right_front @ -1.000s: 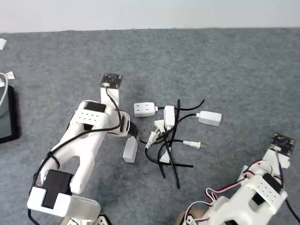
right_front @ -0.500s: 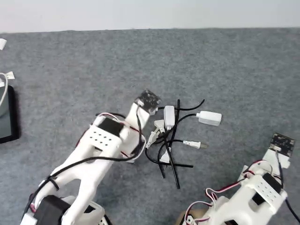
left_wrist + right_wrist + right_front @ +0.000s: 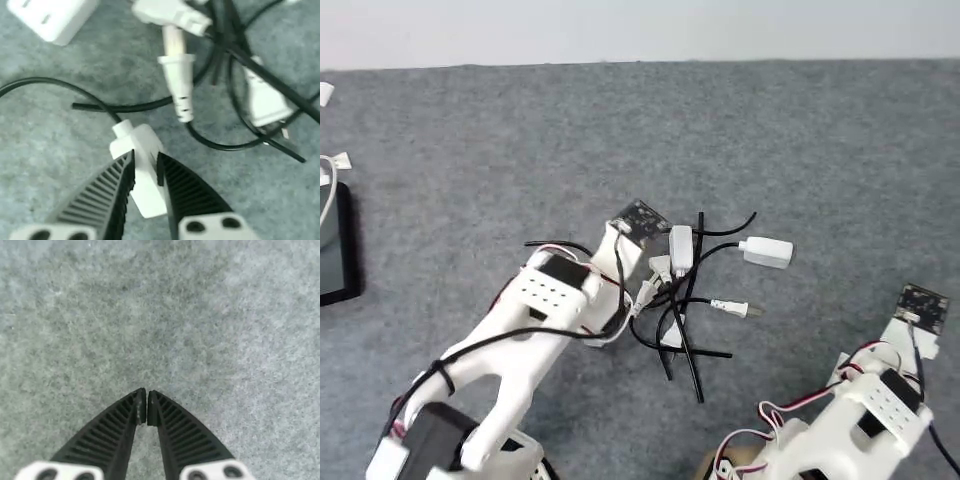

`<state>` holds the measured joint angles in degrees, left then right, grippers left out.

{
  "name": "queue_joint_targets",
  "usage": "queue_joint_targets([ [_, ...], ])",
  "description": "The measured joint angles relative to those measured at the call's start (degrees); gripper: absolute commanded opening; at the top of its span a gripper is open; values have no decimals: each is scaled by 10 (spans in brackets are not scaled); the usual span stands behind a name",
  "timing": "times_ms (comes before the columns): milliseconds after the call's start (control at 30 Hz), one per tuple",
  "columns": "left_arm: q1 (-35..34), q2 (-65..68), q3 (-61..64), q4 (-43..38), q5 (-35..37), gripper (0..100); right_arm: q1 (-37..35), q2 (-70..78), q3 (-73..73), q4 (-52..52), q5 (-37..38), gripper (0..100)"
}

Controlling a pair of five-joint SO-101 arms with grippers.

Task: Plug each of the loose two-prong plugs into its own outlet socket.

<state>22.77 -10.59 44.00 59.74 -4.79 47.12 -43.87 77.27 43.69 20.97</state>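
Left gripper (image 3: pixel 145 156) is clamped on a white rectangular plastic block (image 3: pixel 141 142), apparently an outlet socket, with a black cord. No plug looks seated yet, so I'd judge every pairing remains to do. Just beyond it lies a loose white two-prong plug (image 3: pixel 177 82) among black cables (image 3: pixel 100 106). The right gripper (image 3: pixel 146 407), pressed together on nothing, sits well apart.

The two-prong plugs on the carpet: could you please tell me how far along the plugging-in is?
Done: nothing that I can see; the slotted outlet socket has empty slots, and a pronged plug lies loose in the cord tangle. In hand: the left claw is shut on a white connector with a black cord. Left: every pairing; the right claw is shut, empty, over bare carpet.
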Motion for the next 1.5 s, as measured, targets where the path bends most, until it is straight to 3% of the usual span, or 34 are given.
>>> queue_joint_targets([
  [567,-113,48,-9,-12,1,12,0,0,0,0,0,11],
  [867,-117,48,1,-12,-63,12,0,0,0,0,0,11],
  [1100,-117,47,13,-12,-72,12,-8,0,-10,18,-9,10],
  [1200,-117,47,19,-11,-73,12,-52,0,-67,86,-49,10],
  [1333,-133,47,21,-10,-73,12,-175,0,-162,209,-95,10],
  [1500,-143,47,21,-6,-74,12,-332,0,-185,244,-67,10],
])
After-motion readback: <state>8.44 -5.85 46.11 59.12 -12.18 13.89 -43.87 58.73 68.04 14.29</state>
